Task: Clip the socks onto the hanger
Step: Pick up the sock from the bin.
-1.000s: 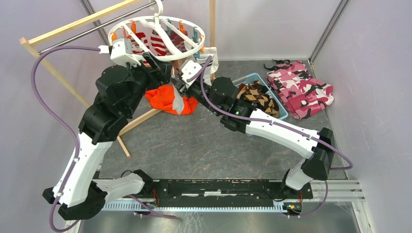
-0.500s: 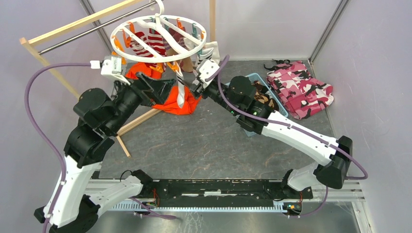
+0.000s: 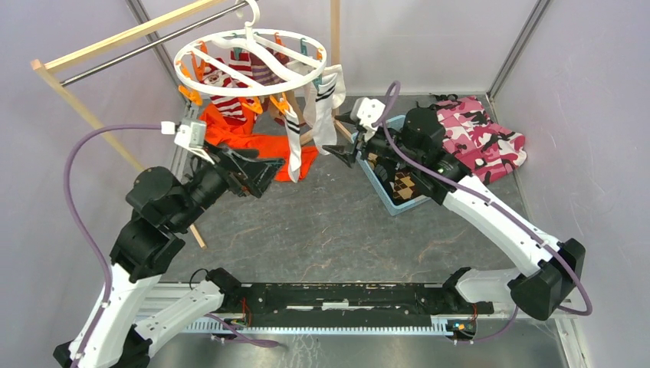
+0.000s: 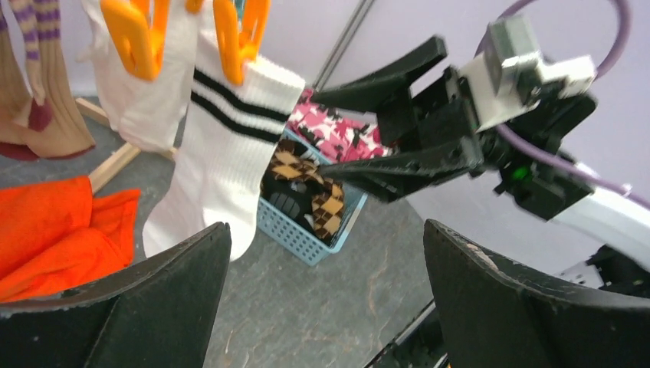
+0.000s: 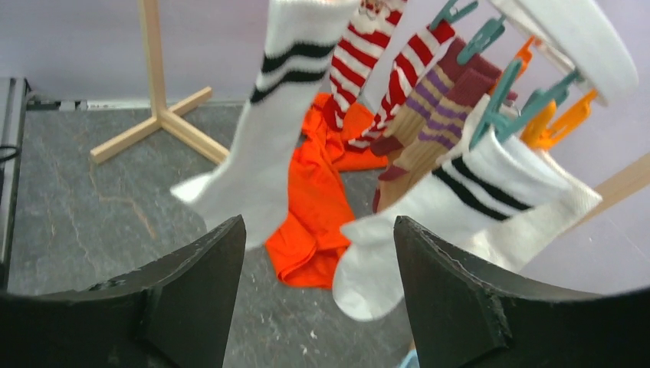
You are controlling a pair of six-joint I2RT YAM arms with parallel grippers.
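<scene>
The white round hanger (image 3: 321,60) hangs from the rack bar with several socks clipped under it. One white sock with black stripes (image 3: 293,146) dangles from an orange clip (image 4: 238,34), and a second one (image 3: 326,96) hangs behind it. Red-and-white striped socks (image 5: 368,54) and tan purple-striped ones (image 5: 421,123) hang further in. A brown argyle sock (image 4: 306,180) lies in the blue basket (image 3: 391,201). My left gripper (image 3: 270,176) is open and empty, low and left of the front white sock (image 4: 222,161). My right gripper (image 3: 336,153) is open and empty to that sock's right (image 5: 260,169).
A wooden rack with a metal bar (image 3: 115,46) stands at the back left, with its upright post (image 3: 335,31) behind the hanger. An orange garment (image 3: 260,149) lies on the floor under the hanger. Pink camouflage cloth (image 3: 475,142) lies at the back right.
Both arms have drawn back and down from the hanger and both grippers have opened wider. The white striped sock now hangs free from its clip, and the hanger has swung back level.
</scene>
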